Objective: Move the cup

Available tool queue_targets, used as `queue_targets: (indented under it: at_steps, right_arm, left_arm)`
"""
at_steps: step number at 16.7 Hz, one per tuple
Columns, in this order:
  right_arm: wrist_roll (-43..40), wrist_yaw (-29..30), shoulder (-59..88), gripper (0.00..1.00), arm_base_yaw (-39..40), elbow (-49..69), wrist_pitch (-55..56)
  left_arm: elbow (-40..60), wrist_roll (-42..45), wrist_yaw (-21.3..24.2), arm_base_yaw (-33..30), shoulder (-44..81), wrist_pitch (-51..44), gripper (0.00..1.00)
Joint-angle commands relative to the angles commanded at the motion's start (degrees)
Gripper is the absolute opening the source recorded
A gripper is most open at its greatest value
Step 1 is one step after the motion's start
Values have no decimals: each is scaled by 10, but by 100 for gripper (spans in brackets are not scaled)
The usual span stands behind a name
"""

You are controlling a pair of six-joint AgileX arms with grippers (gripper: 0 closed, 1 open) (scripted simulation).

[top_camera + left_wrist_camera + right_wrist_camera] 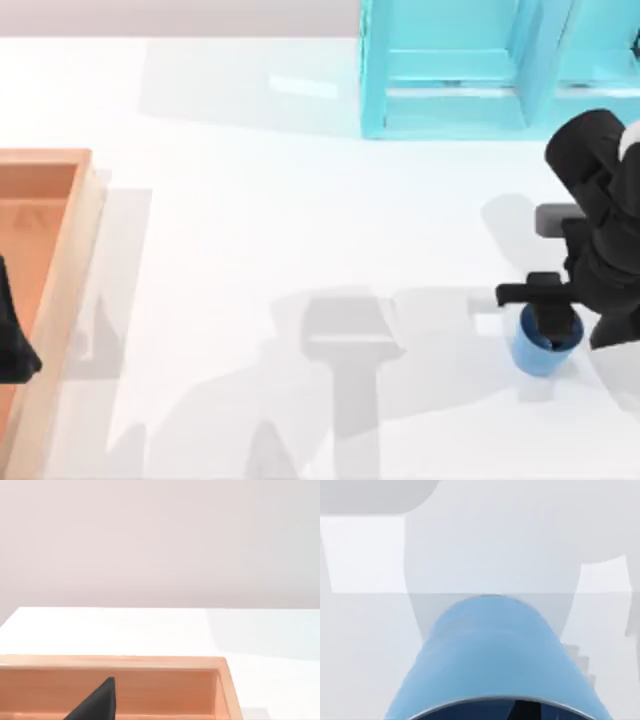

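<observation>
White table (250, 220), cup (540, 350) near right edge

The cup (545, 345) stands at the table's (300, 200) right, the shelf unit (450, 70) behind, a tray (60, 260) far left.

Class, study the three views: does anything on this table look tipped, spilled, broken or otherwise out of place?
Nothing stands out. The blue cup stands upright on the white table with the right gripper at its rim. The turquoise shelf unit and wooden tray sit square, and the left gripper rests over the tray.
</observation>
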State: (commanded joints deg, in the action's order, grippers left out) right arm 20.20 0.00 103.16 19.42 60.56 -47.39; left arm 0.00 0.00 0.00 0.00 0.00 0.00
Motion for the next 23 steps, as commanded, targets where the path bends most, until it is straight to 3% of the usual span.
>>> queue_targets:
  at_steps: [3, 4, 15, 19, 23]
  right_arm:
    - [0, 0, 0, 2, 0, 0, 0]
    - [0, 0, 0, 0, 0, 0, 0]
    - [-20, 0, 6, 0, -21, 14, -10]
    - [-127, 0, 27, 0, -128, 70, -54]
    - [-307, 2, 48, 0, -308, 133, -115]
  left_arm:
    - [0, 0, 0, 0, 0, 0, 100]
    - [0, 0, 0, 0, 0, 0, 100]
    - [0, 0, 0, 0, 0, 0, 100]
    - [0, 0, 0, 0, 0, 0, 100]
    - [0, 0, 0, 0, 0, 0, 100]
